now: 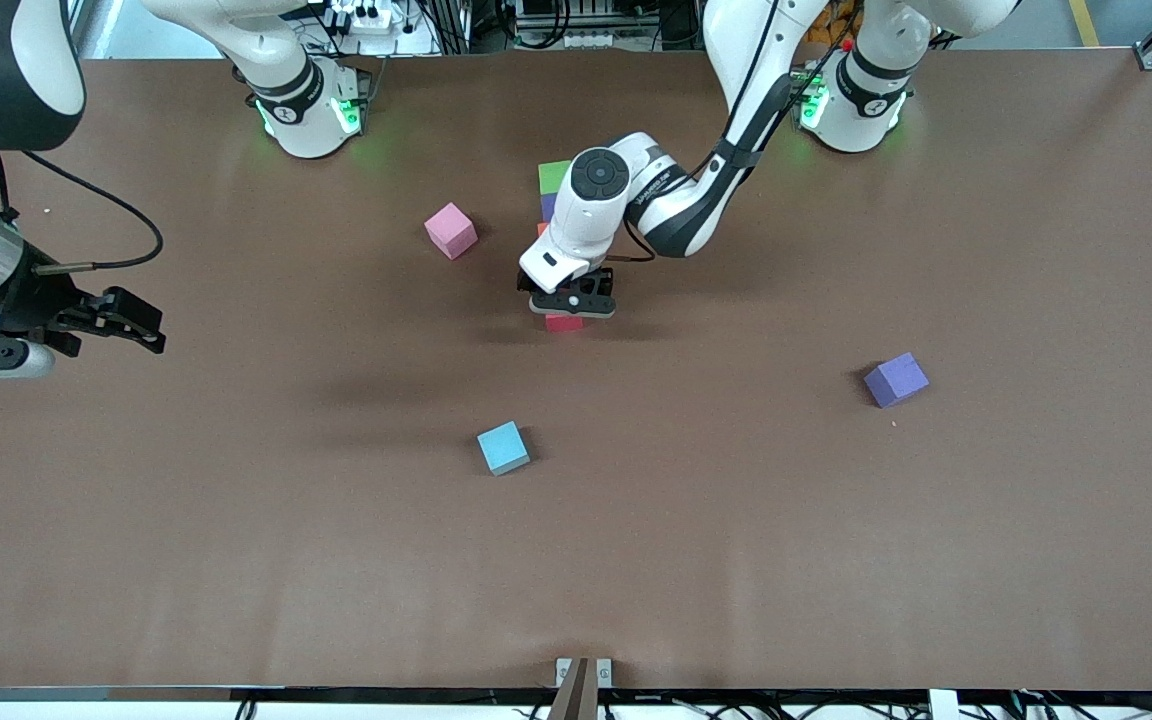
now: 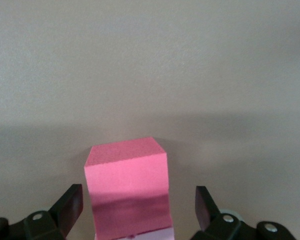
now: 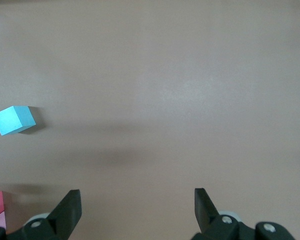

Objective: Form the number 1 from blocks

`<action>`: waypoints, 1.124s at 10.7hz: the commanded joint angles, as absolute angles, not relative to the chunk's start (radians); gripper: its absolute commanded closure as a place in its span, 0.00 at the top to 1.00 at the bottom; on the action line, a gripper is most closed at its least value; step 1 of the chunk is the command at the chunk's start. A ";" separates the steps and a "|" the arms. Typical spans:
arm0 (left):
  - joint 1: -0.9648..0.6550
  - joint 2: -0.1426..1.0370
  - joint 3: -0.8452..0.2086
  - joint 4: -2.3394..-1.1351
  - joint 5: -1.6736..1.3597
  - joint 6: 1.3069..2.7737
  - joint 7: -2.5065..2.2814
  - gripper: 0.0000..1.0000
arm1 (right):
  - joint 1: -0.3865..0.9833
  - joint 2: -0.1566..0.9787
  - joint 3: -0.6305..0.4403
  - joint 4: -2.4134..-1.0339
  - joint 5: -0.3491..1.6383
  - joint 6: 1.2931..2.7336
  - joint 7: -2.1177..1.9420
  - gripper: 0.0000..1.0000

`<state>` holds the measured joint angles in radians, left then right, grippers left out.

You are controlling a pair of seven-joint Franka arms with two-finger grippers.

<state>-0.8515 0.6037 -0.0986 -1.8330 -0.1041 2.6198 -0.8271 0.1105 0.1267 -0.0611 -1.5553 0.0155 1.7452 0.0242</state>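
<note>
Overall, I counted eight matte foam cubes on the brown table (image 1: pixel 836 560), of equal size and square-edged, and I could read no writing on any of them. From the right arm's end, the right gripper (image 1: pixel 141 330) hung over bare table with its jaws spread wide and nothing between them. Next lay one pink foam cube (image 1: pixel 451 230) alone, then one light blue foam cube (image 1: pixel 503 447) nearer the front camera. At mid-table ran a short line: one green foam cube (image 1: pixel 554 176) farthest from the camera, one purple cube's edge (image 1: pixel 547 207) and a sliver of an orange-red cube (image 1: pixel 542 228) beside the arm. The left gripper (image 1: pixel 572 303) stood low over a deep pink foam cube (image 2: pixel 126 187) and a paler pink one, jaws parted and clear of their sides. Toward the left arm's end sat a second purple foam cube (image 1: pixel 896 380).
</note>
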 commanded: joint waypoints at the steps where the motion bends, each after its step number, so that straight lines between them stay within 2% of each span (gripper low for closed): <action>1: -0.832 0.524 -0.088 -1.839 -0.077 2.619 -0.847 1.00 | 0.103 0.133 -0.052 -1.539 0.015 1.732 0.025 1.00; 3: -0.755 0.442 -0.084 -1.839 -0.077 2.599 -0.845 1.00 | 0.103 0.133 -0.052 -1.539 0.015 1.732 0.026 1.00; 4: -0.691 0.389 -0.084 -1.836 -0.075 2.541 -0.842 1.00 | 0.103 0.133 -0.052 -1.539 0.015 1.732 0.026 1.00; 9: -0.363 0.209 -0.101 -1.775 0.026 2.228 -0.734 1.00 | 0.109 0.133 -0.052 -1.539 0.015 1.732 0.029 1.00; 12: -0.218 0.166 -0.100 -1.655 0.015 1.980 -0.496 1.00 | 0.109 0.132 -0.052 -1.532 0.015 1.732 0.022 1.00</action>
<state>-0.2748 0.1862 -0.0807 -1.7041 -0.0054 2.0854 -0.5754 0.1133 0.1288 -0.0575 -1.5544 0.0159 1.7451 0.0248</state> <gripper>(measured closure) 0.000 0.000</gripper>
